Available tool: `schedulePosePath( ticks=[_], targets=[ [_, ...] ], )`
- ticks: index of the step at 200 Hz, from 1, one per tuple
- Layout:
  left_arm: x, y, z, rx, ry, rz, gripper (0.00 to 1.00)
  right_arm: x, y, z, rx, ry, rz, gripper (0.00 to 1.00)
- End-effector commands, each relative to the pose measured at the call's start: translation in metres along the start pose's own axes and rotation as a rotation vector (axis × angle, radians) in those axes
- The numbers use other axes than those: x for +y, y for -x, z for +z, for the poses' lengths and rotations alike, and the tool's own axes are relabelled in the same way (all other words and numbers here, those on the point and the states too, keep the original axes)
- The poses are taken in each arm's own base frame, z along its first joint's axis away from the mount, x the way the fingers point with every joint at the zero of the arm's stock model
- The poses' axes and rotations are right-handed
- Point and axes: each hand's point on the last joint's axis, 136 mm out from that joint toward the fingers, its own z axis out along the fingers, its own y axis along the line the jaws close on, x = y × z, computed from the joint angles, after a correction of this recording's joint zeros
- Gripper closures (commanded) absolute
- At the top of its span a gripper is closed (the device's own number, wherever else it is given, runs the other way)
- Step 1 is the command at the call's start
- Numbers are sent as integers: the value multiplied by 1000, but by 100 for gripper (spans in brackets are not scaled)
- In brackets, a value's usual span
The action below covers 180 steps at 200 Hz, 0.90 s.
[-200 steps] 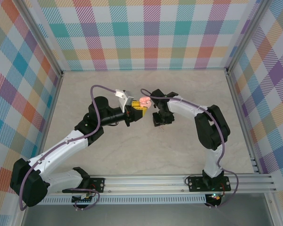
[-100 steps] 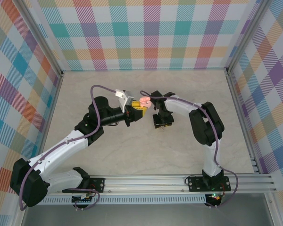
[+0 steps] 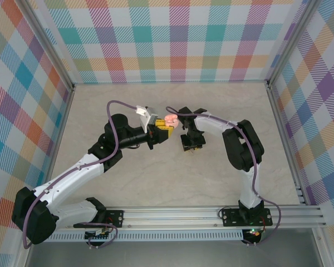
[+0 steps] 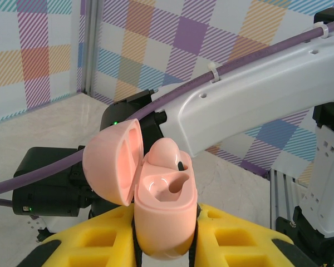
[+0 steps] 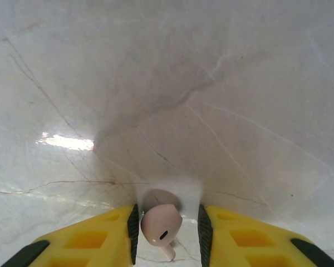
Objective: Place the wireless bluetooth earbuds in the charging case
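Note:
A pale pink charging case (image 4: pixel 164 222) stands upright with my left gripper (image 4: pixel 164 247) shut on its body. Its lid (image 4: pixel 111 167) hangs open to the left. One pink earbud (image 4: pixel 166 153) sits in the far socket, and the near socket (image 4: pixel 168 186) is empty. From above, the case (image 3: pixel 170 118) is held over the middle of the table. Just to its right, my right gripper (image 3: pixel 190 146) points down at the tabletop. A second pink earbud (image 5: pixel 160 222) lies on the marble between its yellow fingers (image 5: pixel 89 239). The bud rests against the left pad, with a gap to the right pad.
The marble tabletop (image 3: pixel 211 178) is fenced by checked walls and metal rails (image 3: pixel 284 139). In the left wrist view, the right arm's white link (image 4: pixel 256 94) and purple cable (image 4: pixel 172 92) pass close behind the case.
The right arm's elbow has folded in closer to its wrist, and the wrist has edged slightly left. The left arm and case have stayed still.

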Motion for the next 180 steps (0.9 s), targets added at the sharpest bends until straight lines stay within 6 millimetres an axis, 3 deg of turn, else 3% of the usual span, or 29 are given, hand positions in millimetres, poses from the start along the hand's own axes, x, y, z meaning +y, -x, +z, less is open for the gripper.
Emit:
schedulePosePath(
  ticks=[1, 31, 99, 148, 180],
  targets=[
    [-9, 9, 0, -23, -25, 33, 75, 4, 6, 6, 7, 17, 16, 66],
    [-9, 8, 0, -21, -24, 31, 75, 4, 7, 7, 9, 19, 18, 69],
    [-9, 7, 0, -20, -25, 30, 75, 4, 4, 17, 39, 20, 27, 65],
    [-9, 7, 1, -19, -25, 25, 75, 0, 2, 26, 60, 30, 51, 73],
    [-7, 5, 1, -16, -22, 21, 75, -2, 5, 17, 26, 56, 70, 76]
  ],
)
